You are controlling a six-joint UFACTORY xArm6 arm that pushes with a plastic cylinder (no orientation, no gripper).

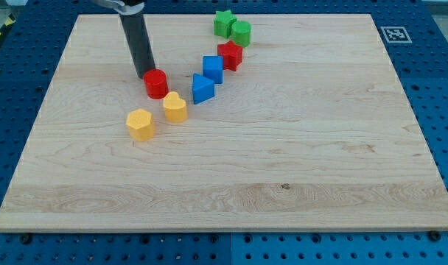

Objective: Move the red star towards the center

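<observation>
The near part of the desk (231, 191) is bare pale wood, its grain running across the view. Going back from there, the first block met is a yellow hexagon block (140, 124) toward the view's left, and just beyond it, up and to the right, a yellow heart-shaped block (175, 107); the two sit near each other but apart.

Next comes a red cylinder (156, 84). My tip (147, 76) stands at its upper-left edge, touching it or very nearly so — the dark rod rises from there to the view's top. There is no hand on this arm, only the rod, so nothing is clenched or grasped.

Right of the cylinder lies a blue triangular block (202, 88), with a blue cube (213, 68) just behind it, the pair touching or almost touching. The red star (229, 54) sits just beyond the cube, up and to its right — in the far half of the desk, about on its middle line and well apart from my tip.

Farthest back are a green cylinder (241, 32) and a green star (224, 23), pressed side by side close behind the red star. A printed marker tag (393, 34) lies at the desk's far right corner.
</observation>
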